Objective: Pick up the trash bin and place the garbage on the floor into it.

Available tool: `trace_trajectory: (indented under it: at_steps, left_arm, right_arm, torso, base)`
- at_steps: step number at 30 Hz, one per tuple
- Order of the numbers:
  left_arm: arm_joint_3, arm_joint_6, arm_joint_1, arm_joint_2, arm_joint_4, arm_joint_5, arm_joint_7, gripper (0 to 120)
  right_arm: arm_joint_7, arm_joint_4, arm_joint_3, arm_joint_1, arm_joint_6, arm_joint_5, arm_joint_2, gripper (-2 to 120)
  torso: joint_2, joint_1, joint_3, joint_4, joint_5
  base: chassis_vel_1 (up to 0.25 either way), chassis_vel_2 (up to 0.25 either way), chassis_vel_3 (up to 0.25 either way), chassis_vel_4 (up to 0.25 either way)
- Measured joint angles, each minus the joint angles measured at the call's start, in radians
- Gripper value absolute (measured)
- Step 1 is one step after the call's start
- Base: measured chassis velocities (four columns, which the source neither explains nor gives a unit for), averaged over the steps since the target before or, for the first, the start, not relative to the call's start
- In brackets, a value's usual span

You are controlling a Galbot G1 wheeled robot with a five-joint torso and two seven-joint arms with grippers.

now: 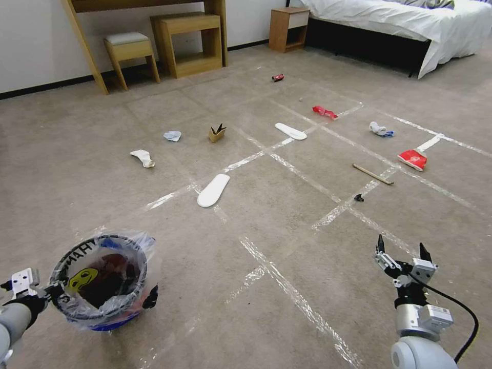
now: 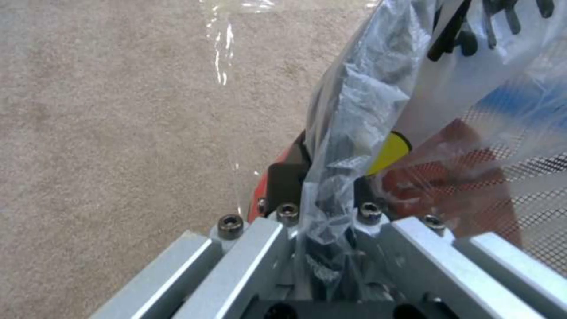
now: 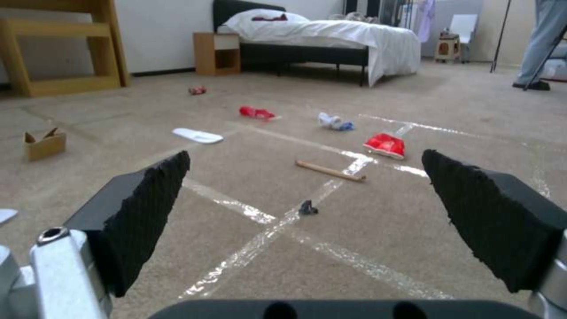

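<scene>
The trash bin (image 1: 102, 279), red and blue with a clear bag liner, is at the lower left of the head view. My left gripper (image 1: 48, 294) is shut on its rim, pinching bag and rim (image 2: 322, 195). Whether the bin touches the floor (image 1: 287, 241) I cannot tell. My right gripper (image 1: 402, 253) hangs open and empty low over the carpet, its fingertips (image 3: 159, 186) wide apart. Garbage lies scattered ahead: two white slippers (image 1: 213, 190) (image 1: 290, 131), tissues (image 1: 143, 157), a tan carton (image 1: 217, 133), a red wrapper (image 1: 325, 111), a crushed can (image 1: 278, 77), a wooden stick (image 3: 329, 170).
A red packet (image 1: 413, 159), a white-and-blue tissue (image 1: 380, 129) and a small black scrap (image 1: 359, 197) lie right of centre. Wooden shelving (image 1: 187, 43), a stool (image 1: 130, 54), a nightstand (image 1: 288, 28) and a bed (image 1: 405, 20) line the far wall.
</scene>
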Motion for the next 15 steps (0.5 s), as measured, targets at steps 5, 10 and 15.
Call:
trace_trajectory:
  at_steps: [5,10,15]
  left_arm:
    - [0.001,-0.002,-0.002,0.001,0.004,0.003,0.002,1]
    - [0.001,-0.002,-0.003,0.002,0.004,0.003,0.003,1]
    - [0.0,-0.002,-0.002,0.002,0.004,0.003,0.003,1]
  right_arm:
    - [0.001,0.0,0.0,-0.001,-0.002,0.0,-0.001,100]
    - [0.001,0.004,0.002,-0.003,-0.003,0.0,-0.002,100]
    - [0.003,0.008,0.003,-0.006,-0.005,0.0,-0.002,100]
  torso:
    - [0.0,0.0,0.0,0.0,0.0]
    - [0.0,0.0,0.0,0.0,0.0]
    - [0.0,0.0,0.0,0.0,0.0]
  base:
    - [0.0,0.0,0.0,0.0]
    - [-0.03,0.018,0.032,-0.03]
    - [-0.05,0.063,0.066,-0.062]
